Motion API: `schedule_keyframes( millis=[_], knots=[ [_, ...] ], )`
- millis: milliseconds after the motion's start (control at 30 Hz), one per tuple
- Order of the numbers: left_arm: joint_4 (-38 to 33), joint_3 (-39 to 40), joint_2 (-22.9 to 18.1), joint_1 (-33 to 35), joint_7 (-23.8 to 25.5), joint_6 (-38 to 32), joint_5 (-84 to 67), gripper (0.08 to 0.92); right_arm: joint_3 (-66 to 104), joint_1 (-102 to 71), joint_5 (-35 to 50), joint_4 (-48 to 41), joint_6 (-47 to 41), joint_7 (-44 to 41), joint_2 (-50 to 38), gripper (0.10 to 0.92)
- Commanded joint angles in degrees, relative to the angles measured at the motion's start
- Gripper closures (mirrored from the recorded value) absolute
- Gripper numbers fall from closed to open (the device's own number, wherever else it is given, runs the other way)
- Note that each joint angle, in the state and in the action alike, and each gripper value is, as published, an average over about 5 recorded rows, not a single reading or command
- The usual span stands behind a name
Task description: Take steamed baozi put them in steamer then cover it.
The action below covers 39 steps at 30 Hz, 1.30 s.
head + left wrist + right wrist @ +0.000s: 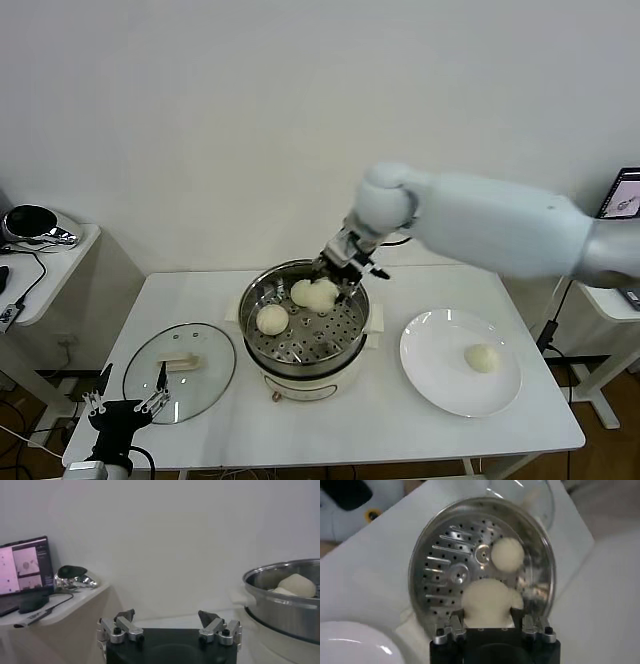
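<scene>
Steel steamer uncovered, right tool at far rim – closed on baozi, left tool open

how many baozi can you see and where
4. One baozi on the left of the steamer tray, two touching at the back, the nearer one between the right hand's fingers beside the other, one on the white plate.

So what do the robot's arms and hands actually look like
The right arm is a smooth, rounded white shell that turns grey toward the shoulder, with a ball-like wrist. The right hand is black and silver metal with thin dark cables. The left hand has a black body and silver fingers with dark tips and visible bolts.
</scene>
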Motion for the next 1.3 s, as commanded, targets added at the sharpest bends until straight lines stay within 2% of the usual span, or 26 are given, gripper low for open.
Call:
schedule_keyframes(
  millis=[33, 633, 733, 933, 1067, 1300],
  knots=[
    [0.0, -0.1, -0.1, 0.0, 0.0, 0.0, 0.0, 0.177, -2.6, -3.2, -6.5, -4.0, 12.3, 0.9, 7.7, 0.423],
    [0.3, 0.2, -0.5, -0.3, -0.1, 0.0, -0.1, 0.177, -3.0, -5.8, -13.0, -2.5, 19.6, 1.0, 7.6, 0.408],
    [0.3, 0.4, -0.5, -0.3, -0.1, 0.0, 0.0, 0.177, -3.1, -5.6, -12.8, -2.0, 19.7, 1.0, 7.0, 0.374],
    [0.1, 0.2, -0.3, -0.4, -0.1, 0.0, -0.1, 0.177, -1.7, -2.2, -9.1, -1.2, 17.8, 0.4, 4.8, 0.232],
    [0.0, 0.1, -0.1, -0.7, 0.0, 0.0, -0.3, 0.177, -0.1, 1.3, -5.3, 1.5, 10.1, -0.7, 0.2, 0.204],
    [0.0, -0.1, 0.8, -1.1, 0.0, 0.0, -0.7, 0.177, -0.5, 7.0, 0.0, 10.9, -18.8, 0.4, -14.6, 0.202]
  ],
)
